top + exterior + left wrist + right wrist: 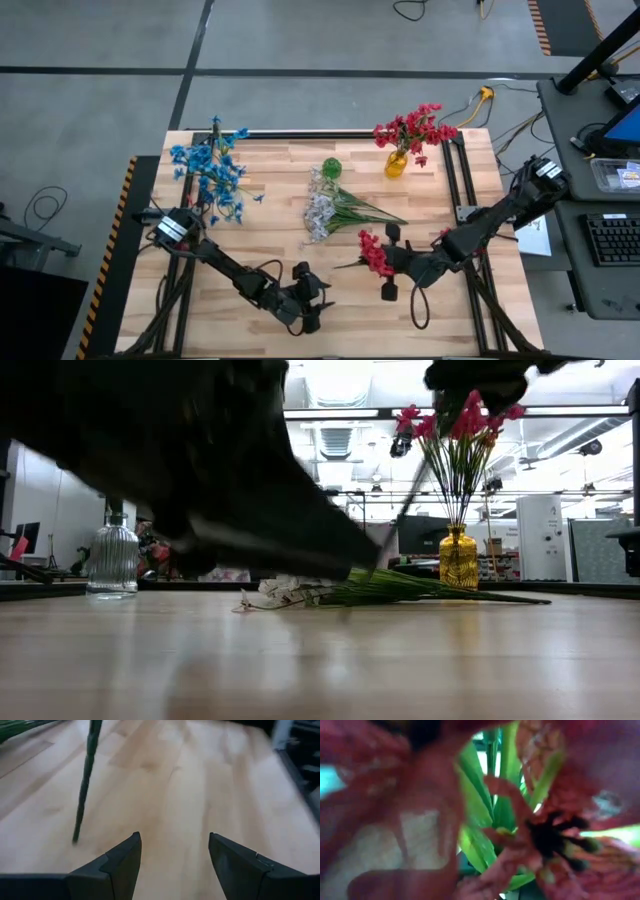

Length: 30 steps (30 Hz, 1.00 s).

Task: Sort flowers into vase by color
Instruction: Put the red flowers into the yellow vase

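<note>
Table [270, 180] viewed from above. Right end effector [392, 262], near the front edge, grasps a red flower spray [375, 253]. Left end effector [308, 295], released, hovers over bare wood beside it. White flowers [320, 212] lie mid-table; blue flowers [210, 172] stand rear-left; a yellow vase [397, 163] of red flowers [414, 128] stands rear-right.

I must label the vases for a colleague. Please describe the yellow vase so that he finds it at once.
Look at the wooden table from above and go to its far right corner. There stands the yellow vase, upright, with red flowers in it. The other vases are a clear glass vase and a green vase.
</note>
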Motion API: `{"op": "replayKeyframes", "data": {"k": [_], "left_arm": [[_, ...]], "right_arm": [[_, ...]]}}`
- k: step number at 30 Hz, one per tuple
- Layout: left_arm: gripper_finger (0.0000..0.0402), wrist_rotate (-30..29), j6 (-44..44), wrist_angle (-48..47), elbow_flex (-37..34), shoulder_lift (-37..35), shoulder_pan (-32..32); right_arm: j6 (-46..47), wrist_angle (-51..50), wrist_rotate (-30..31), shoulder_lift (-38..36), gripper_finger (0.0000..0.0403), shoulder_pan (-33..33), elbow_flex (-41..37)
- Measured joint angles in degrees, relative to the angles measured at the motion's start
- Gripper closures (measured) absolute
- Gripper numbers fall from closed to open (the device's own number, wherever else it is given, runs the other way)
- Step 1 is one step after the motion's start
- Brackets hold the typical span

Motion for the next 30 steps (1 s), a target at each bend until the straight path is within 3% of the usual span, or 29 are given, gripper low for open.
{"op": "replayKeyframes", "data": {"k": [11,16,23,26,30], "left_arm": [[0.0185,1.04,0.34,-2.22,0.0,-3.18,0.22],[0.0185,1.51,-6.39,-3.78,1.07,-6.49,0.52],[0.0185,6.69,-22.41,-7.63,4.95,-11.43,1.28],[0.0185,7.33,-29.0,-15.09,8.09,-12.24,2.16],[0.0185,6.98,-31.06,-28.18,15.82,-13.17,3.59]], "right_arm": [[19.59,-46.0,1.95,-3.43,0.038,0.0,17.67],[26.29,-61.94,1.81,-3.68,0.038,0.0,25.87],[29.92,-65.38,1.85,-5.9,0.038,0.0,28.09],[31.25,-65.38,2.48,-5.93,0.038,0.0,27.84],[32.88,-65.34,3.25,-5.35,0.038,0.0,27.54]]}}
